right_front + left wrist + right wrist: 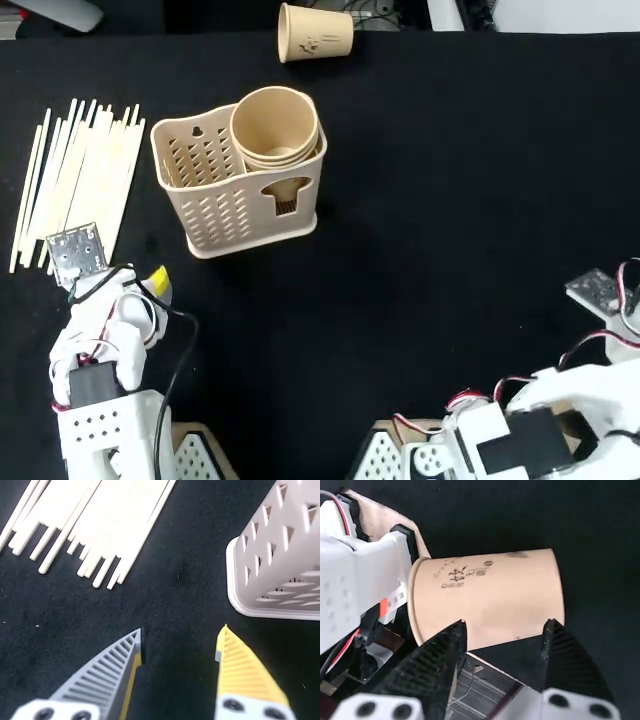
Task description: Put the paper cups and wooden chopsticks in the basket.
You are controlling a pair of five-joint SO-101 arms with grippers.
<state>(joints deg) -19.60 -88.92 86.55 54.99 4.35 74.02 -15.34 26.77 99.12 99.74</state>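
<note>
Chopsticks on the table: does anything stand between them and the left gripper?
Nothing visible does. Only bare black table lies between the open left gripper and the near ends of the chopsticks. The basket stands off to the side, clear of that path.

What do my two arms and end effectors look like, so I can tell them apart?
Left end effector: one grey ribbed finger edged in yellow, one yellow ribbed finger, both pointed. Right end effector: two black ribbed, pointed fingers. The left arm and right arm are both white with black motor blocks and red wiring; a black cable trails from the left one.
</note>
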